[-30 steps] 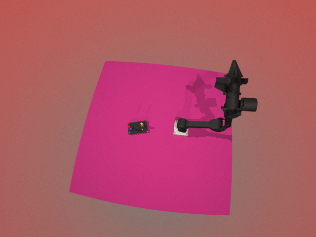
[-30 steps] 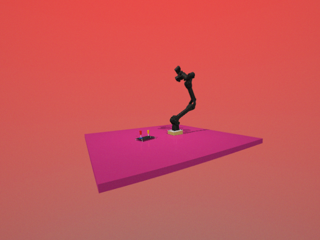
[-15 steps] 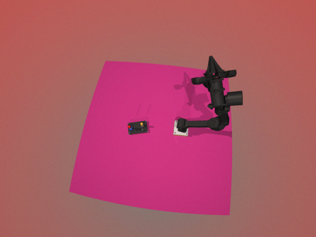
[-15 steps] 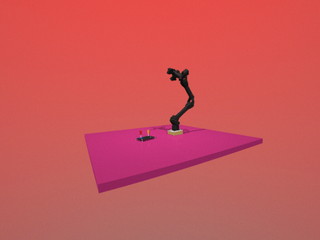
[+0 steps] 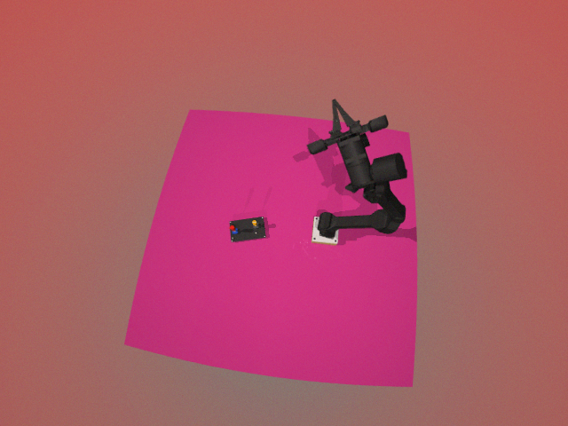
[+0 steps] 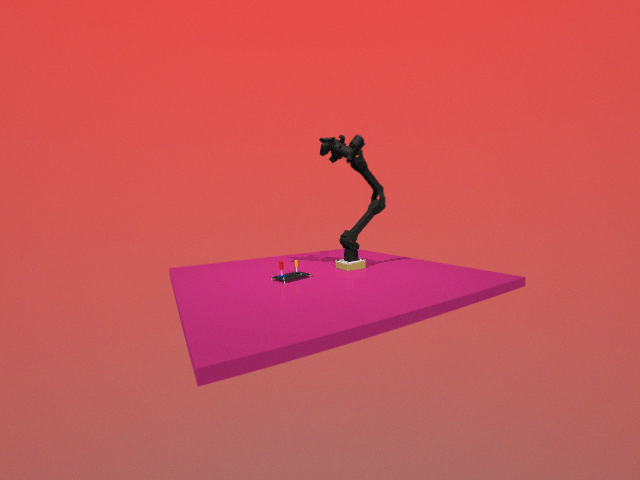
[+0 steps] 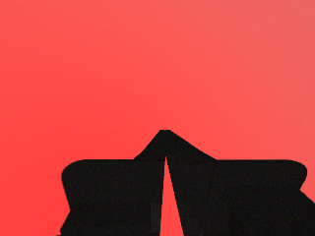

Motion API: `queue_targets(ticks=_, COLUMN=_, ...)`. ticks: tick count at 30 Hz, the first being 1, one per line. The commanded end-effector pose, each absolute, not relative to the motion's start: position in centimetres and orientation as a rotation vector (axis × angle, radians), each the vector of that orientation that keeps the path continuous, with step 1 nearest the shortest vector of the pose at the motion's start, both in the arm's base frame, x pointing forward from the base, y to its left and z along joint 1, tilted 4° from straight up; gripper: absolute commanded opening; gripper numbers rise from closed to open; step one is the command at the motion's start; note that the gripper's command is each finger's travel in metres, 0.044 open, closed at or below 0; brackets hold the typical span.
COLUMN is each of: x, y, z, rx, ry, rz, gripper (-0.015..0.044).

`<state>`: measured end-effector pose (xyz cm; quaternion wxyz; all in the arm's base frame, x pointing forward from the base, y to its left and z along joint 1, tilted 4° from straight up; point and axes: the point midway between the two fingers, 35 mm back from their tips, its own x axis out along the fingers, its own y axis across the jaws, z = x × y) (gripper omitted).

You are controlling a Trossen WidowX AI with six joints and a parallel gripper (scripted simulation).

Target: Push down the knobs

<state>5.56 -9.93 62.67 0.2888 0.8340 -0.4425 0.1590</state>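
The tool was clenched on nothing, raised high over the desk's far edge. The circuit board, with its red knob and yellow knob, lay well apart, at the tool's seven o'clock in the top view.

matte black jointed arm

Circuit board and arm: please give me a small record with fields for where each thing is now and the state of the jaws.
board: circuit board stands on the pink table, beside the arm's base, apart from it
red knob: red knob raised on its shaft, not pushed down
yellow knob: yellow knob raised as well
gripper: gripper high in the air, far from the board
jaws: shut, nothing between them
contact with board: none
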Motion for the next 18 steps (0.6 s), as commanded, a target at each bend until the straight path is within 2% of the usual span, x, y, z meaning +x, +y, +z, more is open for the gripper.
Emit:
queue_targets(ticks=1, x=7.9, y=-9.4, z=62.1, rx=2.159, ry=-1.110, rz=0.327, gripper=0.0000)
queue_targets(ticks=18, x=17.4, y=-7.2, z=58.4, rx=1.796, ry=-0.764, rz=-0.040, gripper=0.0000)
